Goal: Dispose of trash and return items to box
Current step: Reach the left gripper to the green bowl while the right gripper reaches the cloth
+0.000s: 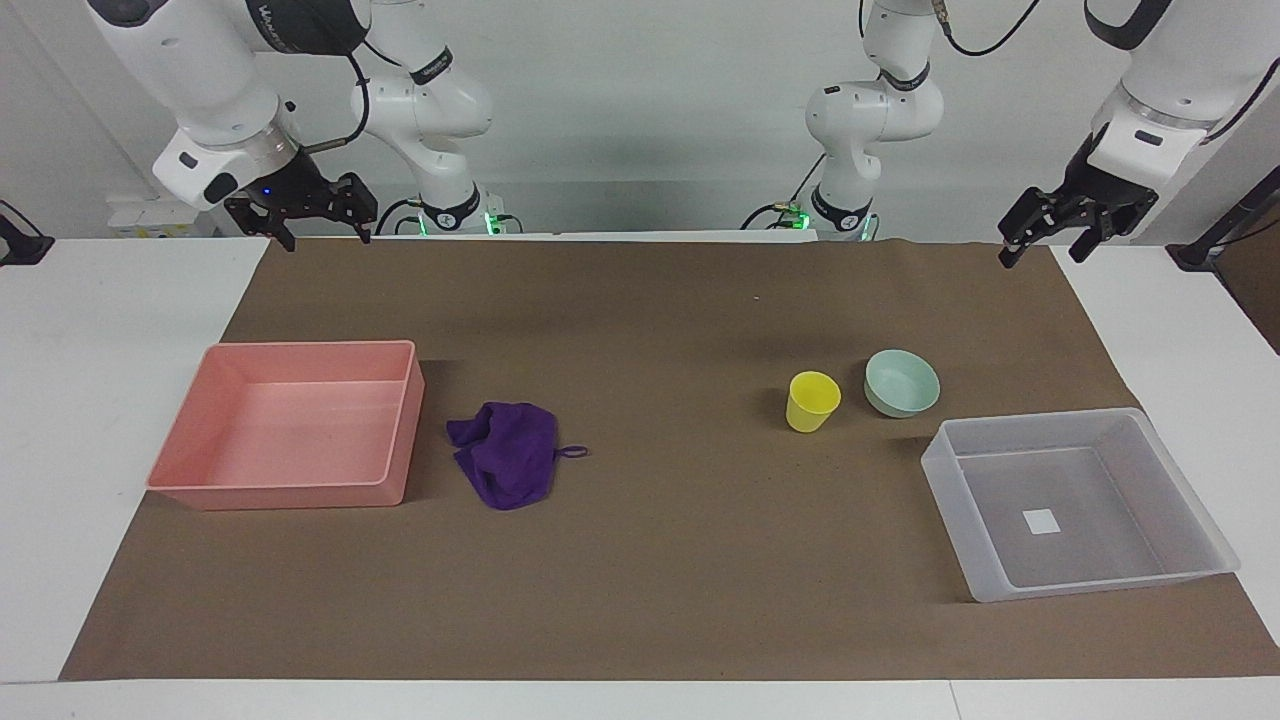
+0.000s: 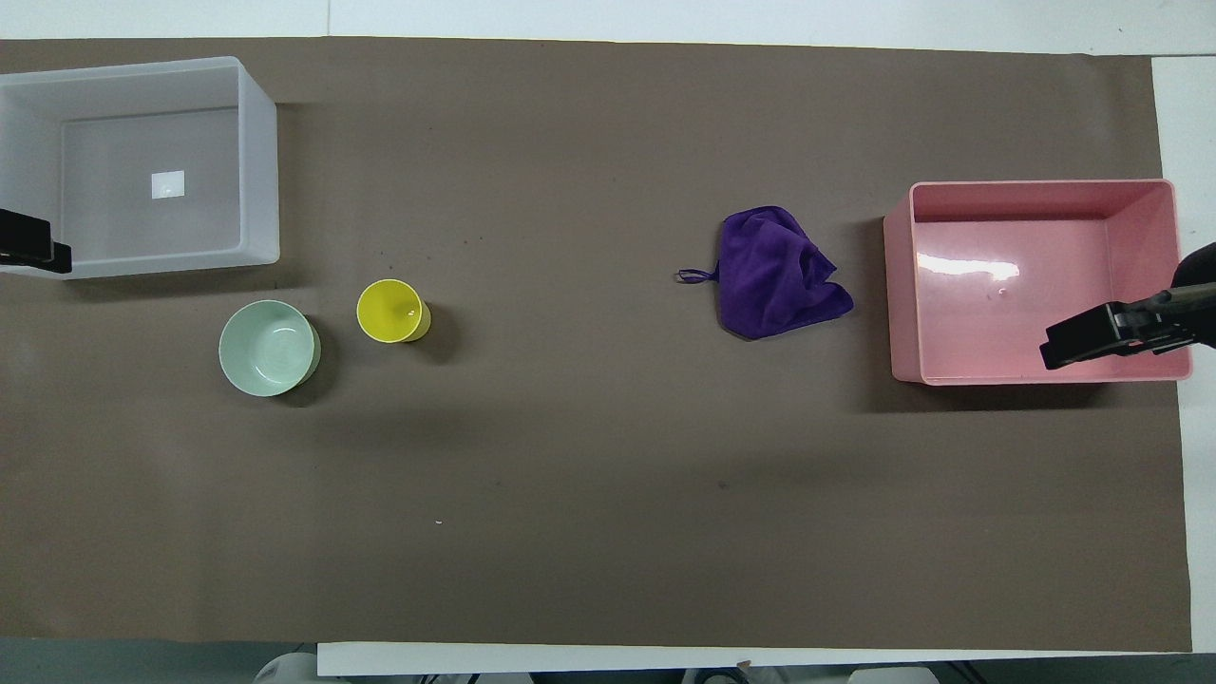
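Observation:
The trash, a crumpled purple rag [image 1: 507, 452] [image 2: 774, 271], lies on the brown mat beside the pink tub. A yellow cup [image 1: 812, 400] [image 2: 391, 311] and a mint-green bowl [image 1: 902, 383] [image 2: 268, 347] stand upright side by side, just nearer to the robots than the translucent box [image 1: 1090, 580] [image 2: 258, 171], which has nothing in it. My right gripper [image 1: 328, 240] hangs open and raised above the pink tub, at the right arm's end. At the left arm's end, my left gripper [image 1: 1042, 256] hangs open the same way. Neither holds anything.
An empty pink tub [image 1: 280, 495] [image 2: 898, 285] sits toward the right arm's end of the table. The brown mat [image 1: 680, 560] covers most of the white table. In the overhead view one right finger [image 2: 1092, 344] shows over the tub's corner.

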Tool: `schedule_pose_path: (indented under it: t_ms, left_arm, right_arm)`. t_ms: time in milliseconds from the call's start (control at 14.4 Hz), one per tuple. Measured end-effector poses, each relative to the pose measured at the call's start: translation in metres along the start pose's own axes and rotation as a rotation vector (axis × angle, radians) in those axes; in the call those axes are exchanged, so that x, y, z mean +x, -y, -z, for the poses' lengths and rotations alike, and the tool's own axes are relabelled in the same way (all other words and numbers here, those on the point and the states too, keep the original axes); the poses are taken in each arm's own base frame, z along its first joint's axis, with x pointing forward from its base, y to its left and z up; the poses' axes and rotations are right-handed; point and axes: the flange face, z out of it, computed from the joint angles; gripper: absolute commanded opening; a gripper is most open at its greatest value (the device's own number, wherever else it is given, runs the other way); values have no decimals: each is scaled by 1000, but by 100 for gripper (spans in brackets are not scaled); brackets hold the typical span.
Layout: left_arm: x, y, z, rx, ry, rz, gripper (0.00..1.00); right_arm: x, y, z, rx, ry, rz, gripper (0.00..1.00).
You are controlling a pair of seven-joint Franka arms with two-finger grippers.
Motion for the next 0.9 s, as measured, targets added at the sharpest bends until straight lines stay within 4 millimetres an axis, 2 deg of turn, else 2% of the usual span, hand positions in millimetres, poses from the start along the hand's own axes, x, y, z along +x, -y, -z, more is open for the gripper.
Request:
schedule_pose_path:
  t_ms: [208,346,485,692,762,900]
  left_arm:
    - [1,0,-2,0,3,-2,100]
    - [6,-2,-14,-1,-21,2,100]
    - [12,-16,-49,-5,-45,37,100]
    - [7,-56,-121,-5,-32,46,100]
    - [3,-62,-140,-2,-16,43,100]
    - [-4,-59,-173,5,16,58,100]
  right_arm:
    - [6,3,5,4,-56,13,99]
    - [10,6,7,1,-82,20,99]
    - [10,7,6,2,-81,23,99]
    - [12,7,4,2,-87,23,99]
    - [15,8,1,5,-97,25,99]
    - [29,20,-13,30,-123,44,98]
